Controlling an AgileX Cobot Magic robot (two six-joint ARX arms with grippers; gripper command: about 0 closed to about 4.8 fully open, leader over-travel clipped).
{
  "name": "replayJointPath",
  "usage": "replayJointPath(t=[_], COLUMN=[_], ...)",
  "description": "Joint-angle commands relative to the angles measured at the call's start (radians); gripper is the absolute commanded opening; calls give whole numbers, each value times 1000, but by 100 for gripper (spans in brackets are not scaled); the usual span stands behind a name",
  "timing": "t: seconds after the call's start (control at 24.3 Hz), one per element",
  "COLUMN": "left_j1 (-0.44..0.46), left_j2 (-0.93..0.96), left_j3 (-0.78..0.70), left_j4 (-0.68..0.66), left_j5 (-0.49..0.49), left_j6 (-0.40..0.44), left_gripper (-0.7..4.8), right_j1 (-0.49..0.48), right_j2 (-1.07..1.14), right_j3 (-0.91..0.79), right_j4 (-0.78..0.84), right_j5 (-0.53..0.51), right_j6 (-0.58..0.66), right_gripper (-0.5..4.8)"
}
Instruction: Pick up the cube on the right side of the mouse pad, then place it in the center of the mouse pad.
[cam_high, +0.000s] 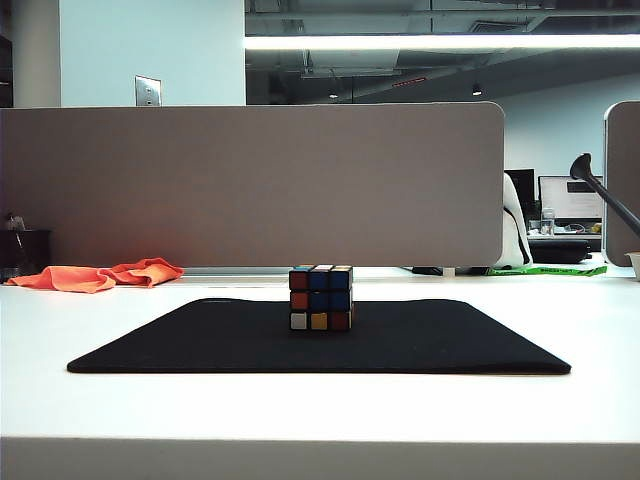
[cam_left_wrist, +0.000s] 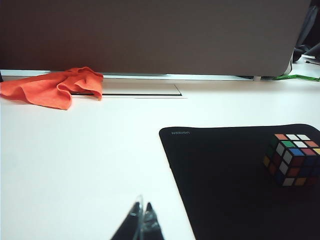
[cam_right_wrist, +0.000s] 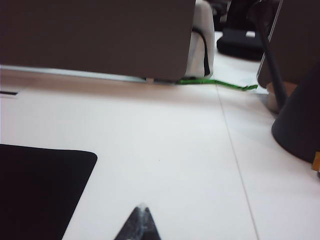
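Cube (cam_high: 321, 298) stands upright at the mouse pad's (cam_high: 200, 340) centre, free of both grippers; placement appears complete; nothing remains but withdrawal. Left gripper (cam_left_wrist: 142, 220) pinched closed, empty, over bare desk (cam_high: 300, 410) beside the pad's left edge; right gripper (cam_right_wrist: 142, 222) likewise closed, empty, off the pad's right edge. No containers on the pad.

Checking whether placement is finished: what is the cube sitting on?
The cube sits on the black mouse pad, near its center, which lies on the white table. The pad around the cube is bare. Neither end effector touches it.
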Motion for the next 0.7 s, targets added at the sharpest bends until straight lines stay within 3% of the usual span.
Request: replayJointPath(t=[0.04,0.29,0.7], left_j1=[3,3,3], left_j2=[1,1,1], left_j3=[4,4,4], left_j4=[18,37,37], left_j5=[-2,-2,-2], left_j6=[0,0,0], left_gripper=[-6,-6,-6], right_j1=[-1,-1,-1], right_j2=[-107,-357,-606], right_j3=[-73,-210,-314], right_j4=[28,46,-7], right_j5=[41,131,136], right_j6=[-2,40,69], right_gripper=[-5,-5,-5])
